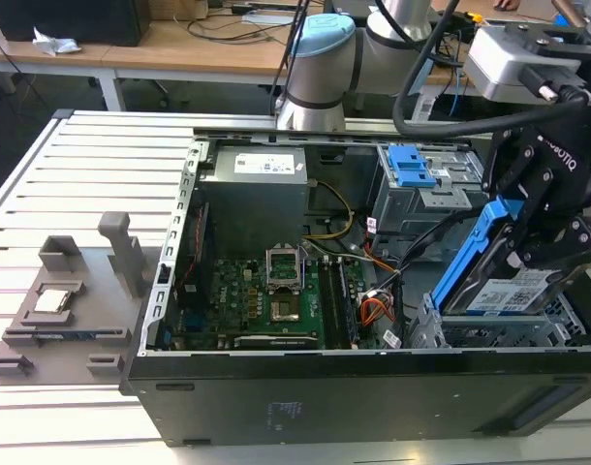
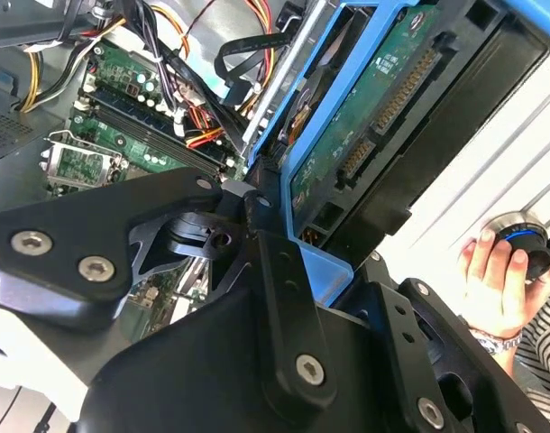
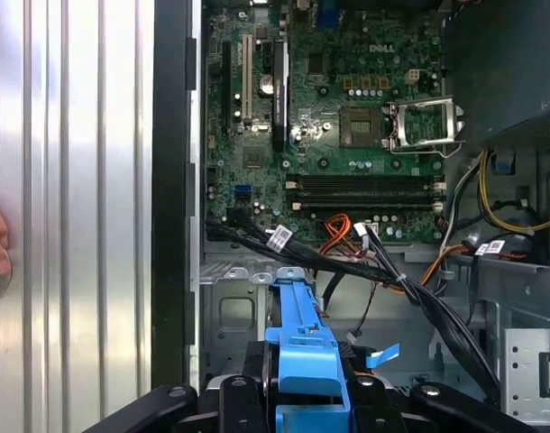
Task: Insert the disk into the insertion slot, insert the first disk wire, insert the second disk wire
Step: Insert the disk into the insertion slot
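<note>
The black metal computer case [image 1: 276,407] lies open on a table [image 1: 92,165] made of long silver slats. At the near corner on the exterior view's right sits the insertion slot [image 1: 489,334], a low grey metal cage full of little holes. Just above it is the disk [image 1: 504,289], a flat box with a white label and a bright blue plastic frame. It is tilted, with one end high. I cannot tell if its low end touches the slot. The black gripper [image 1: 540,254] is squeezing the disk by its sides. In the second wrist view, the disk's underside is a green board [image 2: 374,117] beside a dark finger [image 2: 284,298].

Deeper in the case lies the flat green motherboard [image 1: 276,300], with orange and black wires [image 1: 378,310] beside it. Farther back stand a taller grey bay [image 1: 412,189] with a blue latch and a grey power box [image 1: 252,199]. A hand [image 2: 496,280] rests on a round knob.
</note>
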